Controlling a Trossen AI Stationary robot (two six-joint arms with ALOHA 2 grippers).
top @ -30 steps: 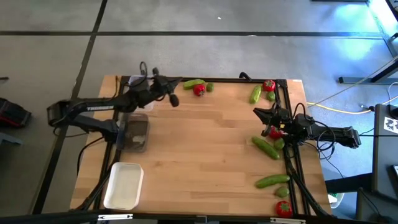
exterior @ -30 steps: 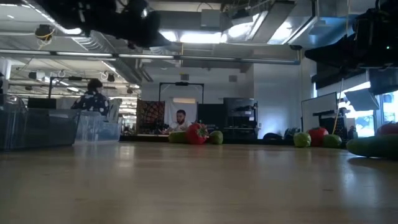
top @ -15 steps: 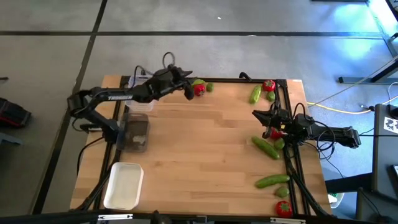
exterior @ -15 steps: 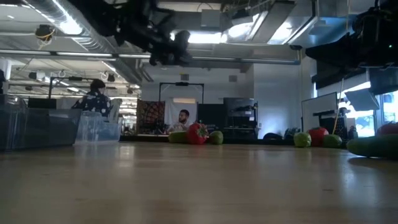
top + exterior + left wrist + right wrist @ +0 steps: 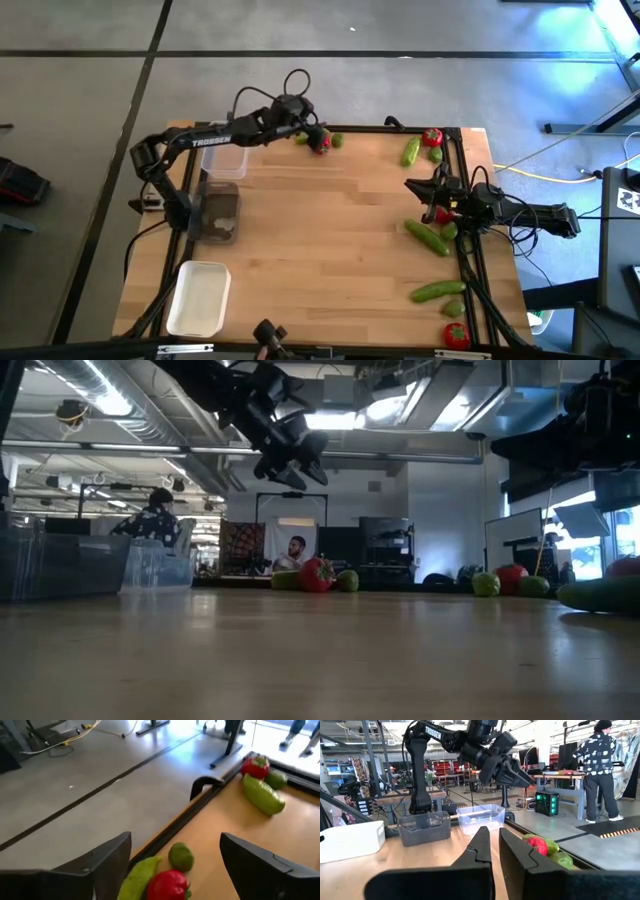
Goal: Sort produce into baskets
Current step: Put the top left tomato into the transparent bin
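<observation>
From above, we see the left tool (image 5: 305, 122) reaching to the far edge of the bench (image 5: 330, 240), over a tomato (image 5: 321, 144) that lies between a cucumber (image 5: 302, 137) and a lime (image 5: 337, 140). Along the bench's left side stand a clear bin (image 5: 227, 161), a dark grey bin (image 5: 218, 214) and a white bin (image 5: 199, 297). The right tool (image 5: 418, 186) hovers at the right side, close to another tomato (image 5: 441, 212) and a cucumber (image 5: 426, 237). More produce lies at the far right corner (image 5: 421, 146) and toward the near right (image 5: 438, 291).

At bench level, we see the left tool (image 5: 297, 460) hanging well above the tomato (image 5: 317, 574), its fingers spread apart and holding nothing. The lime (image 5: 347, 580) touches the tomato's right. A clear bin (image 5: 157, 567) stands to the left. Two people (image 5: 150, 520) are in the room behind.

From the left wrist, we see both fingers (image 5: 107, 861) set wide, with the tomato (image 5: 168, 885), cucumber (image 5: 139, 878) and lime (image 5: 181, 856) between them on the bench, untouched.

From the right wrist, we see the right tool (image 5: 495, 845) with its fingers nearly together, gripping nothing. Beyond it stand the white bin (image 5: 351, 840), the dark grey bin and the clear bin (image 5: 481, 817), with the left tool (image 5: 507, 767) overhead and a person (image 5: 600, 767) standing in the room.
</observation>
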